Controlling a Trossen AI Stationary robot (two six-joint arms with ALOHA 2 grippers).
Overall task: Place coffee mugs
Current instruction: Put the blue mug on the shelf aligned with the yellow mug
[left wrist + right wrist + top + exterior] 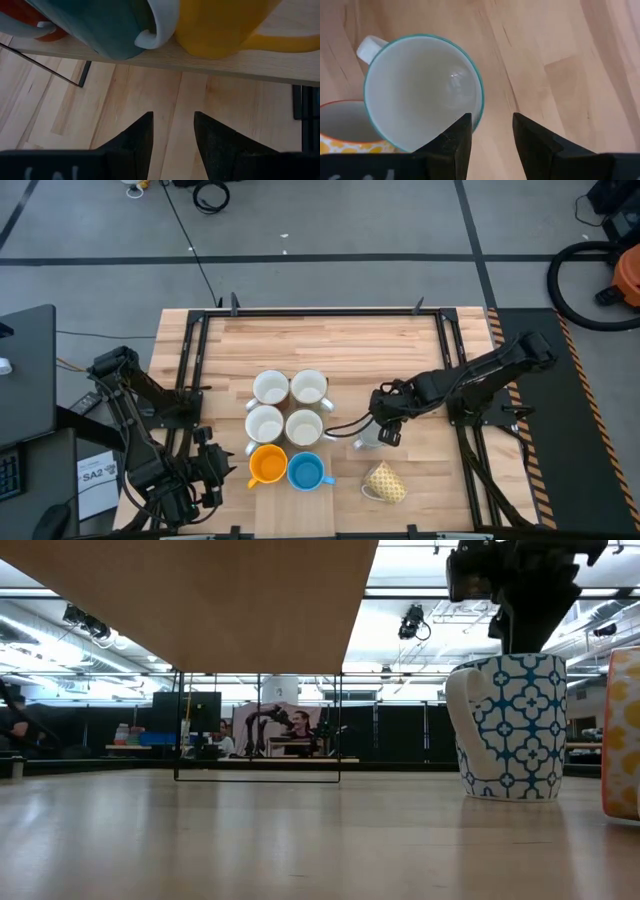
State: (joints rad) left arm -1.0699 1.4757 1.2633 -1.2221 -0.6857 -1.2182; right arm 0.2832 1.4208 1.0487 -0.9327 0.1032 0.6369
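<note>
Six mugs [287,428] stand packed in two columns on a raised wooden shelf, so the patterned mug [510,726] likely joins that block. The right claw [489,131] hovers over its rim, fingers parted, apparently empty. The yellow mug [385,482] lies nearby; the left claw [170,131] waits, parted.

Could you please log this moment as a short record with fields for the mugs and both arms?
grouped mugs: four white, one orange, one bright blue, in a two-column block
patterned mug: upright, under right gripper, fingers open over its rim
yellow patterned mug: on its side
left gripper: open, at table's near-left edge
</note>
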